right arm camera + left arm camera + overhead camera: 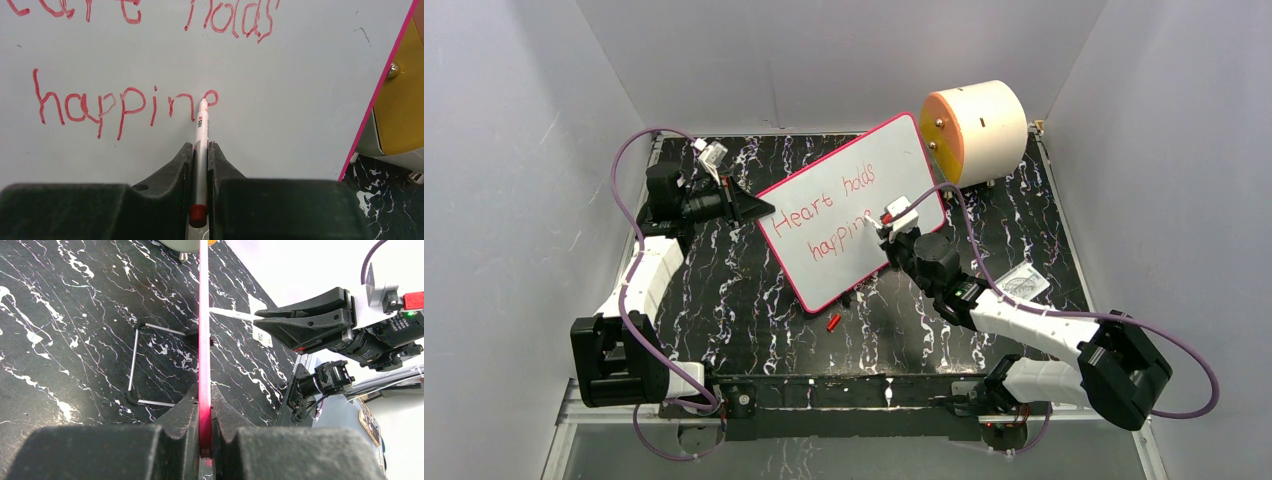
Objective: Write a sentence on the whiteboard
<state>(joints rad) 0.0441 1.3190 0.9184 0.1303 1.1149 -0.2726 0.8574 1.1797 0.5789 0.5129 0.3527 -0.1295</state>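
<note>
Two clamped | left gripper [204, 396]: whiteboard [824, 275] | right gripper [201, 150]: marker [201, 125], seemingly touching sentence [829, 222]

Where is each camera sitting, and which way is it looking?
Top: high behind the arms, looking down at the whiteboard; left arm and right arm show.
Left wrist: on the left arm, looking along the whiteboard's pink edge; the left claw pinches it.
Right wrist: on the right arm, facing the sentence; the right claw holds a marker.
Shared: top and right wrist both show the sentence.
</note>
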